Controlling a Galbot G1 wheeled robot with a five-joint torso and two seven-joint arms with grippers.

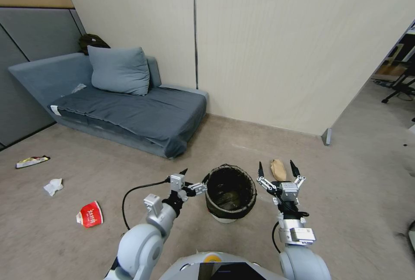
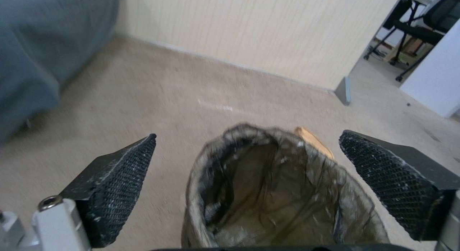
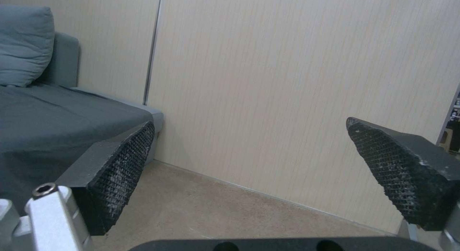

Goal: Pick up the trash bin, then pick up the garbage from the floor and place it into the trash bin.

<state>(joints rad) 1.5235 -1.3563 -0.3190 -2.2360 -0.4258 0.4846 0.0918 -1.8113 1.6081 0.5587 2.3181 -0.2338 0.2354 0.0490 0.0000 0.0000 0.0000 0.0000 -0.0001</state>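
Bin (image 1: 230, 193): stood upright on the carpet (image 1: 129, 159) just ahead of the robot, between its two arms. Dark liner over the rim and upper wall; white base showing below. In the left wrist view the bin (image 2: 278, 193) lay between the two pads, its mouth open toward the camera.

Left gripper (image 1: 195, 179): held at the bin's left side, close to the rim. Jaws spread wide; contact with the rim could not be told. Black cable (image 1: 129, 195) looped from the arm over the carpet.

Right gripper (image 1: 276, 169): held to the right of the bin, apart from it. Jaws spread wide, nothing between them. In the right wrist view the pads (image 3: 120, 172) faced the wall (image 3: 287, 100).

Garbage, all on the carpet:
- Tan paper piece (image 1: 279, 169), beyond the right gripper, seen between its tips.
- Red-and-white wrapper (image 1: 90, 214), left of the left arm, well apart from the bin.
- White tissue wad (image 1: 53, 186), farther left.
- Flat wrapper with yellow and red (image 1: 32, 161), farthest left, near the sofa.

Sofa (image 1: 129, 111): grey-blue, against the wall at left, one pillow (image 1: 119, 70) propped upright on it.
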